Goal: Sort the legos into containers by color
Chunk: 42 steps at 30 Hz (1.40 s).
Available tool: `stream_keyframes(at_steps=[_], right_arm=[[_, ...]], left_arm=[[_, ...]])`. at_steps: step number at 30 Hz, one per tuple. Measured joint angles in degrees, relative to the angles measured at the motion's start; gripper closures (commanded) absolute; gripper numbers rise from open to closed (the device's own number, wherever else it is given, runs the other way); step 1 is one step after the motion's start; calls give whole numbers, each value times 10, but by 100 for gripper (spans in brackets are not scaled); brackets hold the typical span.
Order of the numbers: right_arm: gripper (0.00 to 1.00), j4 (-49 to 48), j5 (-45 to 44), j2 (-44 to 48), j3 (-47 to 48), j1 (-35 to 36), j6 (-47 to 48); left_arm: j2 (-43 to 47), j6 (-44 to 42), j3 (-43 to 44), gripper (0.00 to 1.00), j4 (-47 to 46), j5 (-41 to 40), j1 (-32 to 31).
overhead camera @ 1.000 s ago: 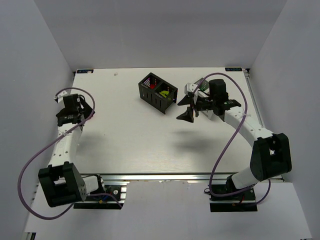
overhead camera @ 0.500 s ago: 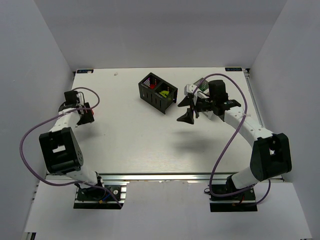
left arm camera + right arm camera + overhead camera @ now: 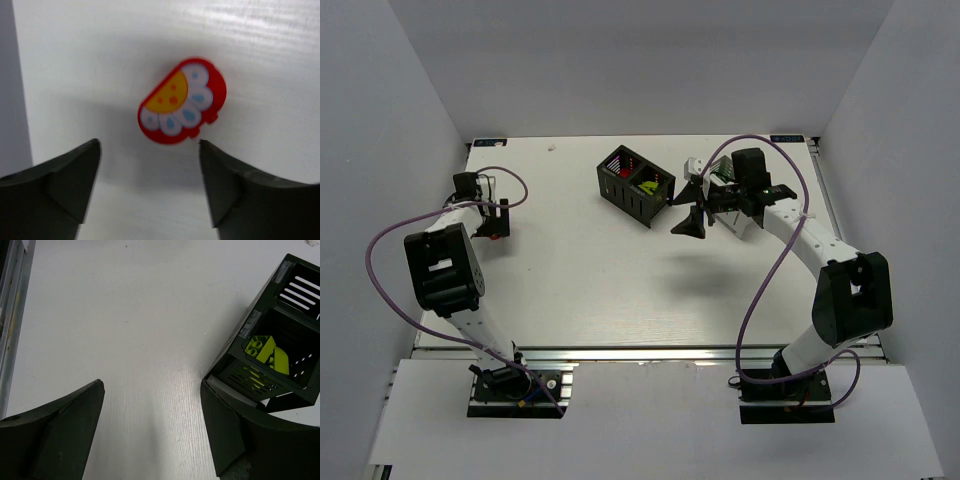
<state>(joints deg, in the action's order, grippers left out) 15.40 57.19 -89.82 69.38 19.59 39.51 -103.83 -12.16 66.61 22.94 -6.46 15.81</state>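
White tabletop [image 3: 600, 290] (faint grain), grey walls [image 3: 640, 60] on three sides, aluminium rail [image 3: 650, 354] along near edge

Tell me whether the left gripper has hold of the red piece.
No: the red piece lies on the table just ahead of the left gripper, which is open and clear of it.

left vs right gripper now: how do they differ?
The left gripper is over a red brick lying on the table; the right gripper has only table under it. The right gripper is beside the black bin; the left gripper is far from it. Both are open and empty.
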Motion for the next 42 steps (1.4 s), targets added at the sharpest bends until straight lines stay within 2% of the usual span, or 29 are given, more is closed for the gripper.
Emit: stream_keyframes(at_steps=[7,12,27,34,38,40,42], right_arm=[[17,6,-1,-27,29,0,-4],[17,14,-1,-36,44,0,-1],[17,19,-5,-44,55,0,-4],[17,21,-11,-44,56,0,-15],[17,21,-14,-44,56,0,-19],[17,21,-14,-44,57,0,-19],[18,21,-14,-44,57,0,-20]], left_arm=[[-56,-48,73,2,-14,30,0],[-90,-71,90,5,-16,55,0],[-138,-78,149,16,-25,104,0],[-136,-72,135,30,-45,122,0],[-126,-64,116,47,-59,134,0],[-119,-61,105,48,-64,135,0],[-113,-58,95,54,-67,136,0]])
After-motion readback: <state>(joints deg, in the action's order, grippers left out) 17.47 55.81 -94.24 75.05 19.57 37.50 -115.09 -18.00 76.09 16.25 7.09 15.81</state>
